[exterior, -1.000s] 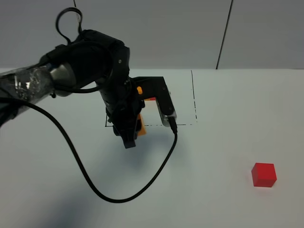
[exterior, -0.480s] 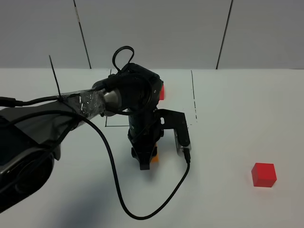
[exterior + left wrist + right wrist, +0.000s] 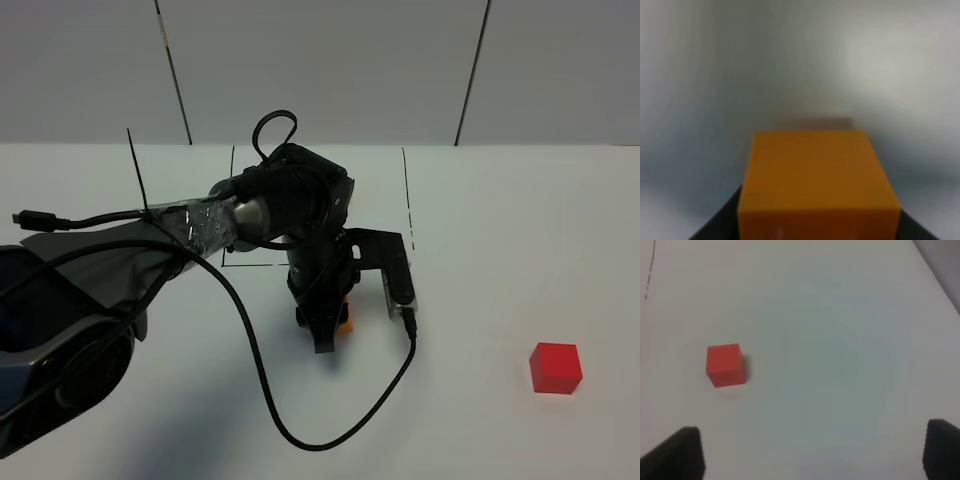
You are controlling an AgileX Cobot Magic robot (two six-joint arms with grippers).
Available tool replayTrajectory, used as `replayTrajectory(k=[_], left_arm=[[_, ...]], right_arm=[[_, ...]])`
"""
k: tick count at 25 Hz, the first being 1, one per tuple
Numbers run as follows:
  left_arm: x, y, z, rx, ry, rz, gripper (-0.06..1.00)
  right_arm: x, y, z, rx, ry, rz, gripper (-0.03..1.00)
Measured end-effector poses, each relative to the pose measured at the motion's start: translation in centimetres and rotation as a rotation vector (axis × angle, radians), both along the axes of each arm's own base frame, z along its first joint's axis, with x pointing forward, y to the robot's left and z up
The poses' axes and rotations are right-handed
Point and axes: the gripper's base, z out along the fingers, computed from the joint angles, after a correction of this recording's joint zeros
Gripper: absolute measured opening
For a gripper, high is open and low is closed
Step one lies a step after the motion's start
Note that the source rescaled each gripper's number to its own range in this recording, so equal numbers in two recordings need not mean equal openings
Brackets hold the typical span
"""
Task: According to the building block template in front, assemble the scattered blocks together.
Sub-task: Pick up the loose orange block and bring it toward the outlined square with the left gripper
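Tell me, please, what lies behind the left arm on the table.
Behind the left arm, thin black drawn lines show on the white table, on both sides of the arm. What lies between those lines is covered by the arm and cannot be seen.

The orange cube (image 3: pixel 817 185) and red cube (image 3: pixel 555 367) look matt and smooth; the table (image 3: pixel 500 260) is matt white; crinkled glossy film (image 3: pixel 192 224) wraps the left arm (image 3: pixel 300 195).

Plain orange cube (image 3: pixel 817 180), plain red cube (image 3: pixel 555 367) at four o'clock, white table (image 3: pixel 500 250) with thin black dashed lines (image 3: pixel 407 195), black arm (image 3: pixel 300 200) part wrapped in silver tape (image 3: pixel 195 222), black cable (image 3: pixel 260 380), grey wall (image 3: pixel 320 70)
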Motion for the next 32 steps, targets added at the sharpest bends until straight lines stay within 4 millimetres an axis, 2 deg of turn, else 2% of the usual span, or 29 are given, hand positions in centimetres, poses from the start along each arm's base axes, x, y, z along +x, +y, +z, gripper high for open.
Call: replayTrajectory(k=[6, 12, 32], left_arm=[[1.1, -0.9, 0.2, 0.022, 0.028, 0.015, 0.0], [0.9, -1.5, -0.9, 0.053, 0.061, -0.009, 0.0], [1.1, -2.0, -0.9, 0.03, 0.022, -0.1, 0.0]], right_arm=[[0.0, 0.0, 0.0, 0.0, 0.0, 0.0, 0.76], [0.0, 0.0, 0.0, 0.0, 0.0, 0.0, 0.76], [0.0, 0.0, 0.0, 0.0, 0.0, 0.0, 0.76]])
